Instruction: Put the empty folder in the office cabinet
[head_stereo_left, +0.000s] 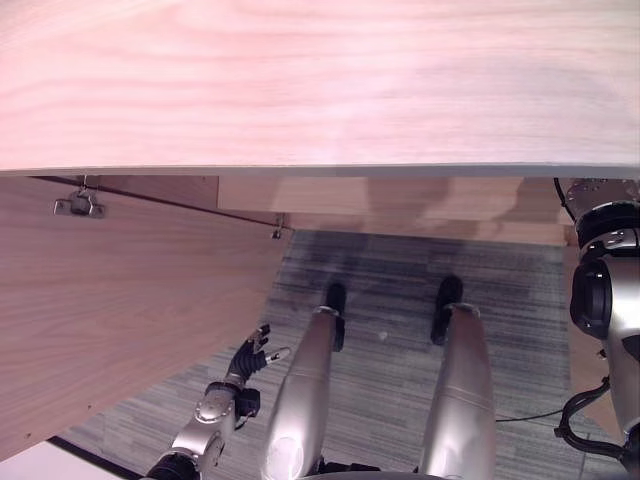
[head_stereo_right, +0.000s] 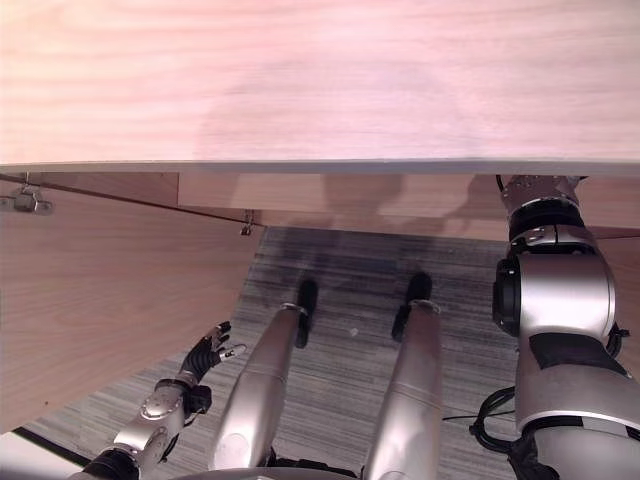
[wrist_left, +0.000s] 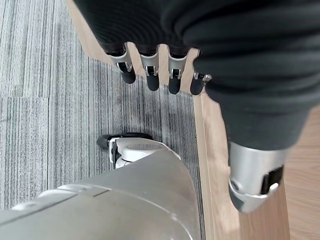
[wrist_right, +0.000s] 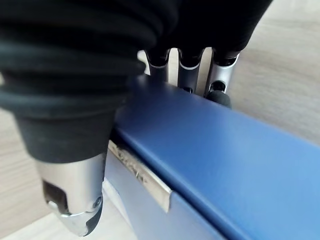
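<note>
In the right wrist view a blue folder (wrist_right: 225, 165) with a metal strip along its spine is within my open right hand (wrist_right: 189, 70). The fingers are spread open on one side of it and the thumb (wrist_right: 75, 197) on the other, against pale wood behind. In the eye views my right arm (head_stereo_right: 555, 300) reaches in under the cabinet's wooden top (head_stereo_left: 320, 80), which hides the hand and the folder. My left hand (head_stereo_left: 255, 355) hangs low at the left beside the open cabinet door (head_stereo_left: 120, 300), fingers (wrist_left: 150, 72) relaxed and holding nothing.
The open door carries a metal hinge (head_stereo_left: 78, 205) near its upper edge. Grey striped carpet (head_stereo_left: 400, 400) lies in front of the cabinet. The cabinet's wooden base edge (wrist_left: 210, 165) runs close beside my left hand.
</note>
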